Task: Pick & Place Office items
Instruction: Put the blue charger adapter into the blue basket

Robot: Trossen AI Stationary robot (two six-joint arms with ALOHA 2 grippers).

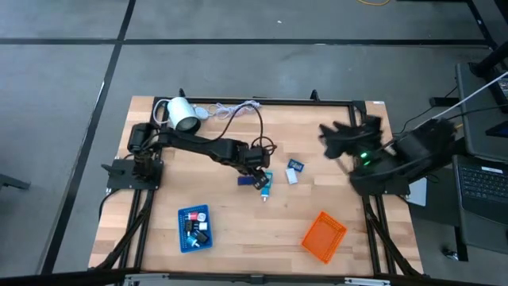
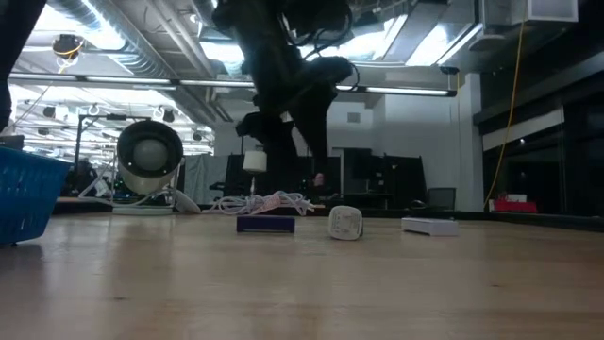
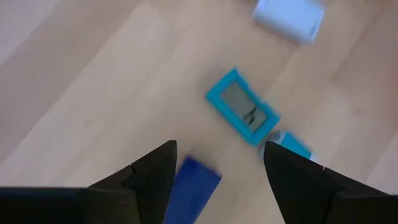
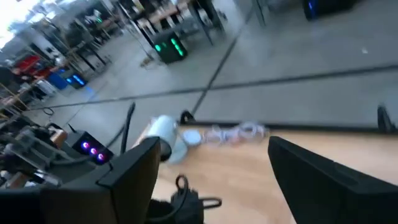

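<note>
1. Left end effector [image 1: 255, 165]: positioned over the middle of the bench [image 1: 238, 238], fingers [image 3: 149, 177] spread apart, grasping nothing.
2. Directly below it lie a navy block [image 3: 193, 186] and a teal-framed item [image 3: 241, 107]; the two are near each other and not touching. The navy block sits between the fingertips in the left wrist view, on the bench surface.
3. A white item [image 1: 292, 177] and a small dark blue item [image 1: 296, 165] lie just beside each other, to the right of the left end effector.
4. Blue mesh tray [image 1: 194, 228]: near the front edge, containing several small black and white pieces.
5. Orange mesh tray [image 1: 324, 236]: front right.
6. Right end effector [image 1: 337, 137]: raised at the bench's right edge, fingers parted, holding nothing.
7. White cylindrical device [image 1: 182, 114] with cord [image 1: 234, 109]: rear left.
</note>
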